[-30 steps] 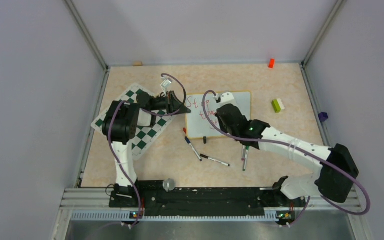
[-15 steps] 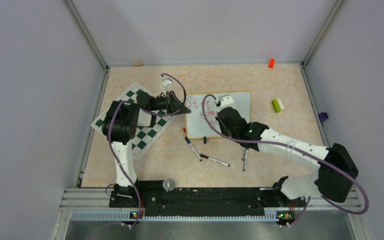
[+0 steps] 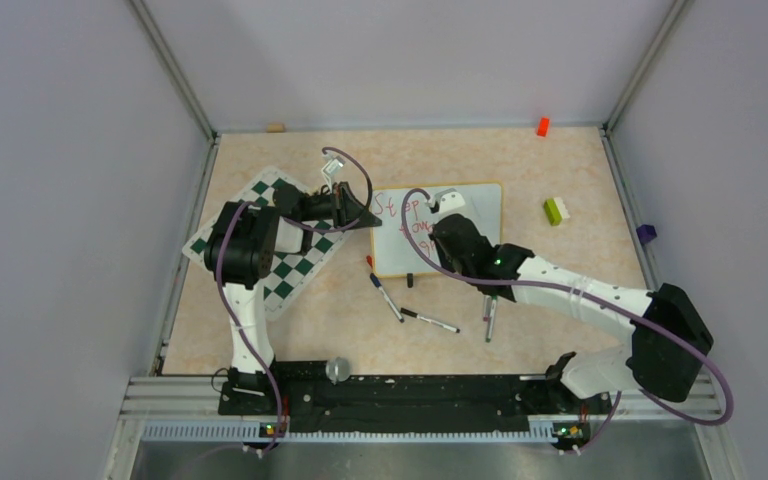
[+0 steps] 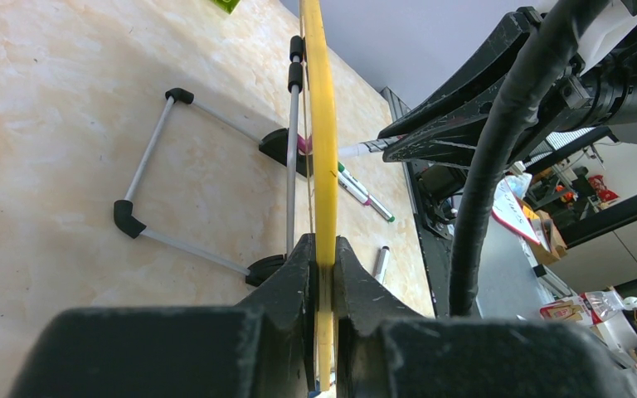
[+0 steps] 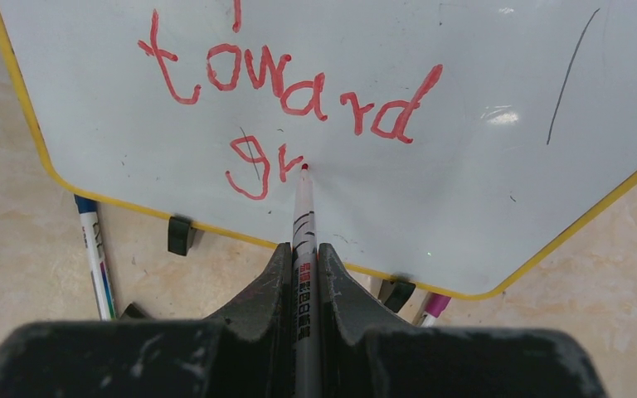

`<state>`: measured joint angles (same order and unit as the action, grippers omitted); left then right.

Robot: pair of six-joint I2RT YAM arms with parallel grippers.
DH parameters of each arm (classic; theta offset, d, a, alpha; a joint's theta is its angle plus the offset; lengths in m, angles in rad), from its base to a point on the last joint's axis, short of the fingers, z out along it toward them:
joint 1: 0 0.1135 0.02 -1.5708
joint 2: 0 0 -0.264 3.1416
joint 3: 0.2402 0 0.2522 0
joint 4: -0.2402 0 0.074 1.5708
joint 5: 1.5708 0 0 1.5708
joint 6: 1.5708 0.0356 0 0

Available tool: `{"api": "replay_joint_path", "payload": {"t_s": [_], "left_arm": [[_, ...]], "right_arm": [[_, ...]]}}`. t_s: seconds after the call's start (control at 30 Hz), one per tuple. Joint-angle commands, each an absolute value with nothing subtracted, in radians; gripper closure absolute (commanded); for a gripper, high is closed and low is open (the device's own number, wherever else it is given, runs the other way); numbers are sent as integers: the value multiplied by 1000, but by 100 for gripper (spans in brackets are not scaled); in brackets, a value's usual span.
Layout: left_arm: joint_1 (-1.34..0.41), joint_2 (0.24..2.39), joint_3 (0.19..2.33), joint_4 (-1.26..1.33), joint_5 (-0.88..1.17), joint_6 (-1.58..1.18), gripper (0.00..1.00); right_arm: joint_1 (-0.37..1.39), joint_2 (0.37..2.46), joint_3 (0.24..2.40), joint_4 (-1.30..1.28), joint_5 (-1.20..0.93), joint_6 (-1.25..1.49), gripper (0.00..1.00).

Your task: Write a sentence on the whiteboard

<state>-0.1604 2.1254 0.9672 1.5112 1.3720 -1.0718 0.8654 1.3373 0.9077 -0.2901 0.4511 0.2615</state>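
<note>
Red "Step", "toward", "gr" on whiteboard (image 5: 481, 182), marker (image 5: 304, 224) label illegible

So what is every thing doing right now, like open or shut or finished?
whiteboard: held by one edge, partly written on
sentence: unfinished, third line only says "gr"
red pen: uncapped, tip touching the whiteboard
left gripper: shut on the whiteboard's edge
right gripper: shut on the red pen
spare pens: lying flat on the table
chess mat: lying flat
</note>
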Motion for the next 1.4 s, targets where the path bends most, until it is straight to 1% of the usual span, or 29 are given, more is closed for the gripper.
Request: {"api": "replay_joint_path", "payload": {"t_s": [0.0, 0.3, 0.8, 1.37], "left_arm": [[-169, 2104, 999, 1620, 1381, -1092, 100], [-169, 2102, 999, 1620, 1380, -1092, 100], [-169, 2104, 999, 1620, 1381, -1092, 100], [-169, 2104, 999, 1620, 1381, -1094, 100]], "right_arm": [[855, 1352, 918, -261, 491, 253, 100], [855, 1333, 908, -303, 548, 259, 100], [854, 1373, 978, -295, 543, 238, 100], [855, 1376, 999, -279, 526, 227, 100]]}}
